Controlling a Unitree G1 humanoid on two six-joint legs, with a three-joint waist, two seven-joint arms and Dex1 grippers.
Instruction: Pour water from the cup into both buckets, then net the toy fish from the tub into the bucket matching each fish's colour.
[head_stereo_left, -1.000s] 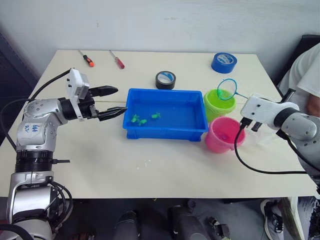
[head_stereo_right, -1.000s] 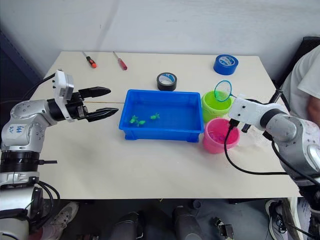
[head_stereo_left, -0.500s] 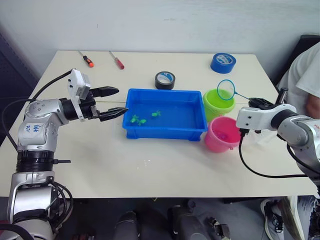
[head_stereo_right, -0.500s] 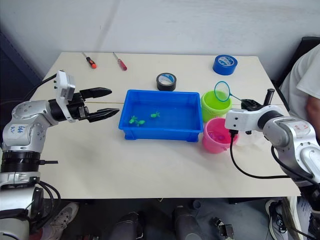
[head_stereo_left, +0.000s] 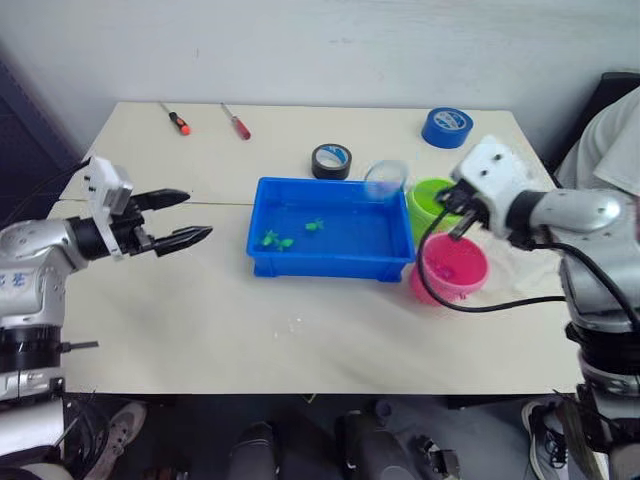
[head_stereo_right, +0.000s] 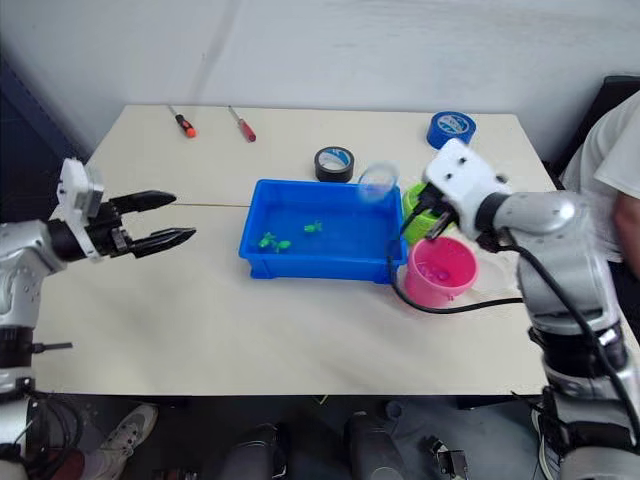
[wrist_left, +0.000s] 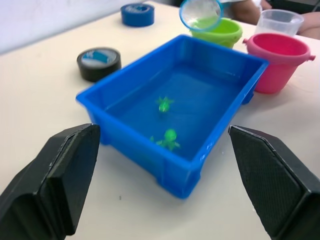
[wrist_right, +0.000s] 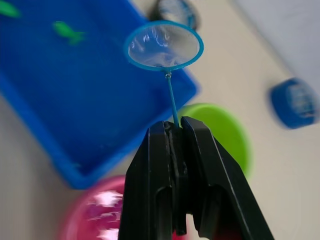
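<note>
On a cream table (head_stereo_left: 300, 340), the blue tub (head_stereo_left: 331, 228) is sitting at centre with green toy fish (head_stereo_left: 276, 240) lying in its water, the green bucket (head_stereo_left: 437, 199) and pink bucket (head_stereo_left: 448, 268) just beside its right end and the clear cup (wrist_left: 279, 21) beyond them. A second ago poised over the green bucket, the net (wrist_right: 163, 45) is now swinging over the tub's right corner, its stick clamped in the right gripper (wrist_right: 177, 131), suggesting another scoop is beginning. The left gripper (head_stereo_left: 172, 218) is pulling back from the tub, fingers apart and empty.
</note>
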